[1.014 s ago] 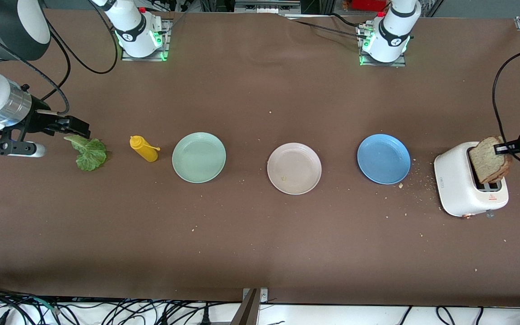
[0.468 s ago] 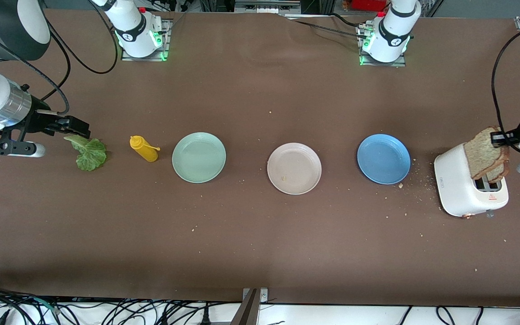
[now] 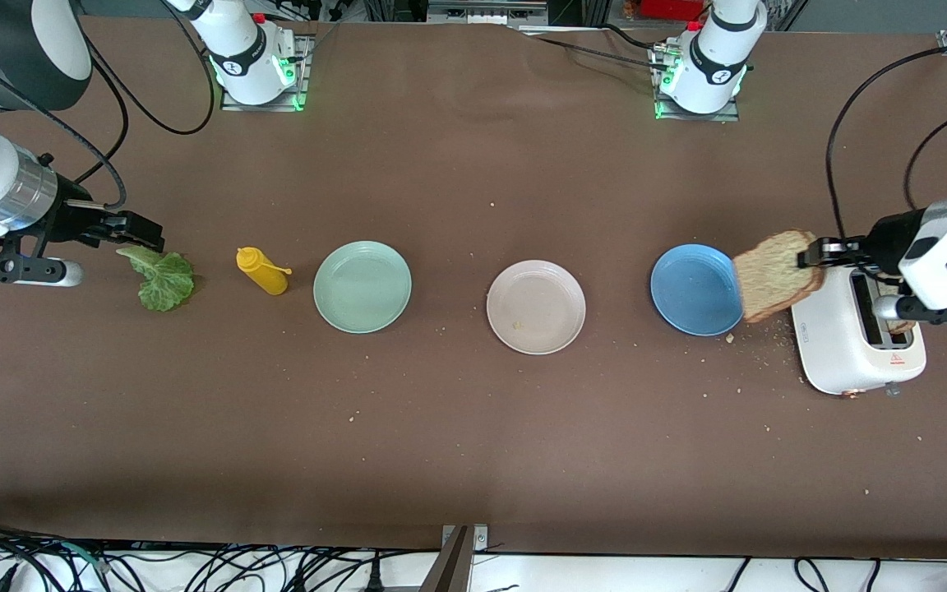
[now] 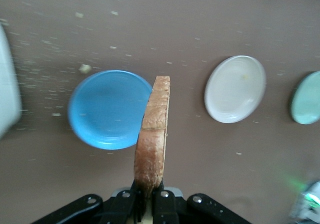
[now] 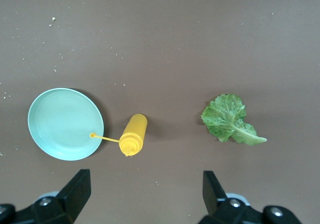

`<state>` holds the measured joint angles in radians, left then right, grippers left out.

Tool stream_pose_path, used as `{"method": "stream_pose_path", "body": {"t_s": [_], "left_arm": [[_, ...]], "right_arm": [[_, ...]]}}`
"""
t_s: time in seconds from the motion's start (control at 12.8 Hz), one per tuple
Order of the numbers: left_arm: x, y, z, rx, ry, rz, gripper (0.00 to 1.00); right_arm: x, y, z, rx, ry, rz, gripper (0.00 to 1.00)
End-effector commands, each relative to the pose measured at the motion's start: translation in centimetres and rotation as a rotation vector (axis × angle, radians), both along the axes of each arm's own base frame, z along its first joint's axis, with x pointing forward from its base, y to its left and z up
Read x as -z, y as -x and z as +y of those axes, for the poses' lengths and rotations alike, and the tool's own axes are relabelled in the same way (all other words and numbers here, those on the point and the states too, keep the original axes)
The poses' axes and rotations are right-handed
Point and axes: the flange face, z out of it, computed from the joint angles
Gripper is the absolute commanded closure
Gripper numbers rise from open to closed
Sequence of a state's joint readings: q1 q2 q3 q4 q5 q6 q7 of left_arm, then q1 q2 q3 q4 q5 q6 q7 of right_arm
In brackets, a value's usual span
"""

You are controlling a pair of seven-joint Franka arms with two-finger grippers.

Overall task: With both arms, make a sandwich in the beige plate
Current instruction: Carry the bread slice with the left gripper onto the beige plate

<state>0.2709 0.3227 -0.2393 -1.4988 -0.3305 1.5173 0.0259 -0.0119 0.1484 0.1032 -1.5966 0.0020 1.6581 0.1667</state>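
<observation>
**Aloft: bread slice held between toaster and blue plate**

Here the left gripper point(image 3: 810, 250) clamps a bread slice point(image 3: 776, 274) above the blue plate point(image 3: 695, 288) and toaster point(image 3: 843, 345). The beige plate point(image 3: 536, 307) sits bare mid-surface. The right gripper point(image 3: 140, 233), fingers apart, waits over the lettuce leaf point(image 3: 163, 279).

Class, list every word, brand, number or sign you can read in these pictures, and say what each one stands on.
None can be read.
toaster: small dark mark on its side and a red marking on its top, too small to read.
arm bases: dark ring logos, unreadable.
</observation>
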Motion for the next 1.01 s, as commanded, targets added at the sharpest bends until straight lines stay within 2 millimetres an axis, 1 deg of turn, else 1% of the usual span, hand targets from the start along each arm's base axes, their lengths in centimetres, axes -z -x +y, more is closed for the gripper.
{"method": "stream_pose_path", "body": {"t_s": [0.0,0.08,0.23,0.39,0.55,0.62,0.7,0.78,0.94], "left_arm": [[3.9,-1.8,-2.6,-0.01,0.173,0.042,1.0],[4.8,-2.3,-4.4,-0.015,0.22,0.041,1.0],[7.6,-3.0,-8.5,-0.002,0.272,0.063,1.0],[11.0,-3.1,-11.0,0.003,0.316,0.114,1.0],[14.3,-3.2,-13.1,-0.036,0.444,0.193,1.0],[15.6,-3.2,-14.1,-0.026,0.479,0.2,1.0],[17.4,-3.2,-14.8,-0.039,0.508,0.226,1.0],[18.7,-3.3,-15.3,-0.06,0.527,0.232,1.0],[20.2,-3.3,-17.3,-0.064,0.529,0.232,1.0]], "right_arm": [[-0.1,0.0,-0.3,-0.008,0.009,-0.008,0.01],[-0.1,0.0,-0.2,-0.008,0.008,-0.006,0.0],[-0.1,0.0,-0.3,-0.008,0.009,-0.007,0.0],[-0.1,0.0,-0.3,-0.008,0.009,-0.007,0.0],[0.0,0.0,-0.3,-0.008,0.009,-0.005,0.0],[0.0,0.0,-0.3,-0.008,0.009,-0.005,0.01],[0.0,0.0,-0.3,-0.008,0.009,-0.005,0.0],[0.0,0.0,-0.2,-0.01,0.009,-0.005,0.0],[0.0,0.0,-0.3,-0.008,0.009,-0.005,0.01]]}}
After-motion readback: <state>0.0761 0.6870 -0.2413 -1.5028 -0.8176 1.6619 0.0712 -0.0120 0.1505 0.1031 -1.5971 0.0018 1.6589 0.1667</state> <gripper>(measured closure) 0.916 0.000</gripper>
